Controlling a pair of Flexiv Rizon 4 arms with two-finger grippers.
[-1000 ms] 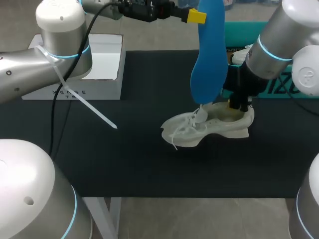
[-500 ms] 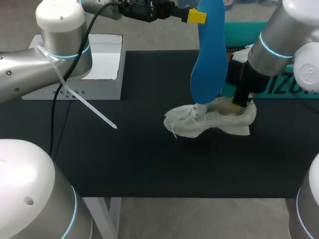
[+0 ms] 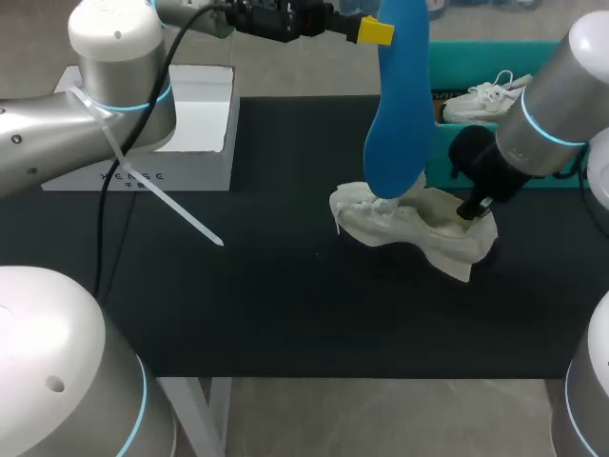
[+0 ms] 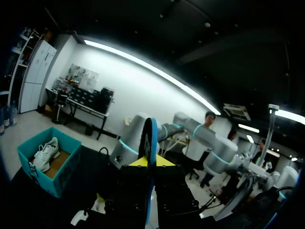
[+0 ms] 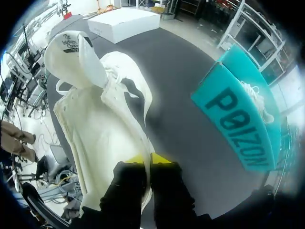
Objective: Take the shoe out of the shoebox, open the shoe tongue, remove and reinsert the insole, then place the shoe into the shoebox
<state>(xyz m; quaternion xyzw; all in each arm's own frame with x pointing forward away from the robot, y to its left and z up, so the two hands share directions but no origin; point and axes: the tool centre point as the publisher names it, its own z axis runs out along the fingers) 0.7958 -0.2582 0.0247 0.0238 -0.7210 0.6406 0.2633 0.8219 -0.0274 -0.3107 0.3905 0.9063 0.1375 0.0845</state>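
A blue insole [image 3: 398, 105] hangs upright above the table, and my left gripper [image 3: 378, 31] is shut on its upper end. In the left wrist view the insole [image 4: 151, 138] shows edge-on between the yellow tips of the left gripper [image 4: 148, 161]. Under the insole's lower end, a white shoe [image 3: 409, 227] is held tilted above the black mat. My right gripper [image 3: 471, 211] is shut on its heel rim. The right wrist view has the shoe [image 5: 102, 119] stretching away from the right gripper [image 5: 148, 159], tongue folded up at the far end.
A teal shoebox [image 3: 447, 81] at the back right holds a second white shoe [image 3: 485, 95]; it also appears as the shoebox [image 5: 240, 124] beside the held shoe. A white box lid [image 3: 190, 124] lies at the back left. A white strap hangs from my left arm.
My right gripper has moved right and toward the front, carrying and turning the shoe with it. The left arm and insole have stayed put.
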